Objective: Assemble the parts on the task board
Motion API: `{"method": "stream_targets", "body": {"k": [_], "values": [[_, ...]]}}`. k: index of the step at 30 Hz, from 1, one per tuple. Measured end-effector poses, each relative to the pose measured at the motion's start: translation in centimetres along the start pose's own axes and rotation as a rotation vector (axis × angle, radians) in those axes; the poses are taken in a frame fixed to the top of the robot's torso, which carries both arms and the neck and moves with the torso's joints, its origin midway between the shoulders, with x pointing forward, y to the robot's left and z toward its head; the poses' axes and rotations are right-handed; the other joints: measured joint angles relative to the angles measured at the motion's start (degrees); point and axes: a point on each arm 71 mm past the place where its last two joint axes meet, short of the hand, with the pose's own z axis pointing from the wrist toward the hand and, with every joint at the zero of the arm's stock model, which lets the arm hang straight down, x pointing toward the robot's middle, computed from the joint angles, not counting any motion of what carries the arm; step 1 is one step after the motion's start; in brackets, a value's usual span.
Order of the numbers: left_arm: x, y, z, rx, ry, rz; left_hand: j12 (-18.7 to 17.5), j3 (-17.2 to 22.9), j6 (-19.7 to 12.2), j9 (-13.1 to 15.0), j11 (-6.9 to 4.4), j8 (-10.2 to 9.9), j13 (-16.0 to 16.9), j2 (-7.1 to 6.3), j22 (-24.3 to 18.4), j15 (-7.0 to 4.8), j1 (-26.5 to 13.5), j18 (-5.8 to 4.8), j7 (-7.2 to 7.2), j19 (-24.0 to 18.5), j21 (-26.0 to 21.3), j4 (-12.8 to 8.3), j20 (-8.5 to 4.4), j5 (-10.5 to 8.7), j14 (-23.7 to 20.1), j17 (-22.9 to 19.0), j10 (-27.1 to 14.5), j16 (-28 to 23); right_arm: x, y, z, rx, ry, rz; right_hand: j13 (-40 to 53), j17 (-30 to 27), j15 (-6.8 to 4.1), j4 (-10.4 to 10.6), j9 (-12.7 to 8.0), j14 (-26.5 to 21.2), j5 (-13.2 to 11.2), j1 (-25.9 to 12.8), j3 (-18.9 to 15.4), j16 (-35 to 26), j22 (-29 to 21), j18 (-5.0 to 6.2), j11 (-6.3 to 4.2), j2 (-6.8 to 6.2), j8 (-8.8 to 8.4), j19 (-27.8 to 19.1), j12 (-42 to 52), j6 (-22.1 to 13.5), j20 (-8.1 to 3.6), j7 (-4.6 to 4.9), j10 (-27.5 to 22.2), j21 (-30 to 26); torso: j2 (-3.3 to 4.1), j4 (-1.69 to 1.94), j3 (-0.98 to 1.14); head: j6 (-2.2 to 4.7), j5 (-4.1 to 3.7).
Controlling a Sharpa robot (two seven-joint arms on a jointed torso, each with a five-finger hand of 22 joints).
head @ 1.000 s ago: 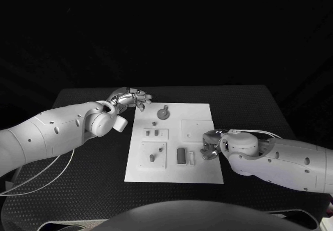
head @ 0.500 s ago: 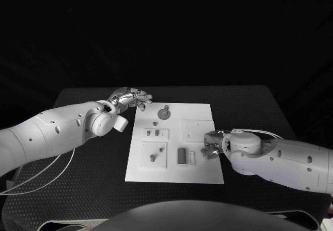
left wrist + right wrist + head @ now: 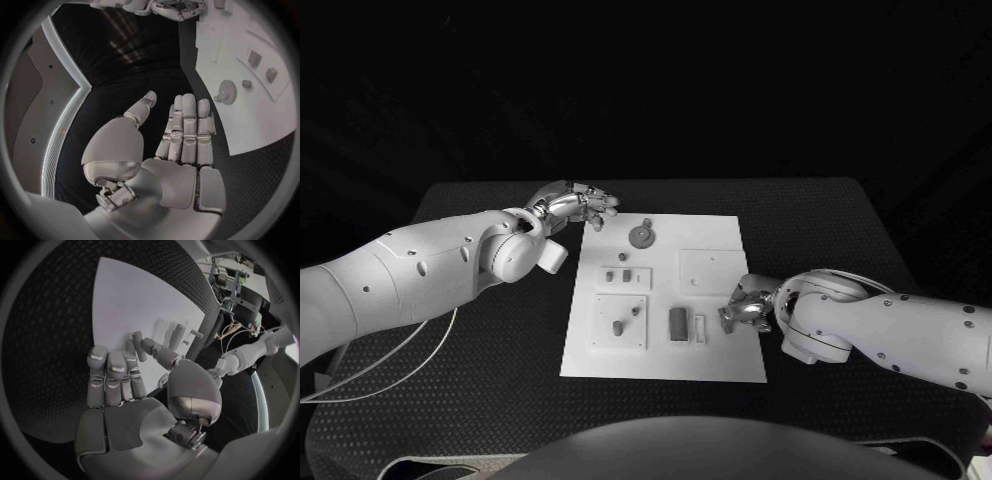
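Black table (image 3: 488,360) bears unlabelled task board (image 3: 711,355); left hand empty, fingers extended; right hand holding small grey piece.

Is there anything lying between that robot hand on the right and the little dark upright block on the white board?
Yes, a small white slotted frame. The right robot hand hangs over the task board's right edge, and the frame lies between it and the dark block.

My left hand (image 3: 169,150) hovers open over the black table (image 3: 137,75), fingers straight (nothing held), beside the task board (image 3: 250,85).
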Motion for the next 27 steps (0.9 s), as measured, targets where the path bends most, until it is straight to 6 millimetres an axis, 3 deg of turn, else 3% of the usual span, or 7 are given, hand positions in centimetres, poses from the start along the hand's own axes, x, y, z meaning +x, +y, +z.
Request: {"method": "stream_targets", "body": {"k": [9,27], "values": [[0.0,-0.1,0.0,0.001,0.002,0.003,0.0,0.0,0.0,0.0,-0.01,0.0,0.0,0.00,0.0,0.00,0.0,0.00,0.00,0.1,0.0,0.0,-0.10,0.00,0.0,0.0,0.0,0.0,0.8,0.9,-0.4,0.012,0.081,0.175,0.0,0.0,-0.19,-0.2,0.0,0.2,0.5,0.1,-0.2,0.0,0.0,0.10,0.21,0.50,0.03,0.3,0.1,0.2,-0.13,-0.18,0.2,0.0,0.00,-0.01,-0.09,0.00,0.06],[0.1,-0.2,0.1,0.000,0.004,0.005,0.0,0.0,0.0,0.0,-0.09,0.2,0.0,0.00,0.1,0.00,0.0,0.00,0.00,0.1,0.0,0.0,-0.09,0.00,0.0,0.0,0.1,0.0,1.2,1.6,0.0,0.028,0.099,0.223,0.1,0.0,-0.19,-0.3,0.0,0.2,0.8,-0.1,-0.3,0.0,-0.1,0.14,0.20,0.73,0.07,0.3,0.1,0.2,-0.12,-0.18,0.2,0.0,0.04,0.01,0.02,0.00,0.13]]}}
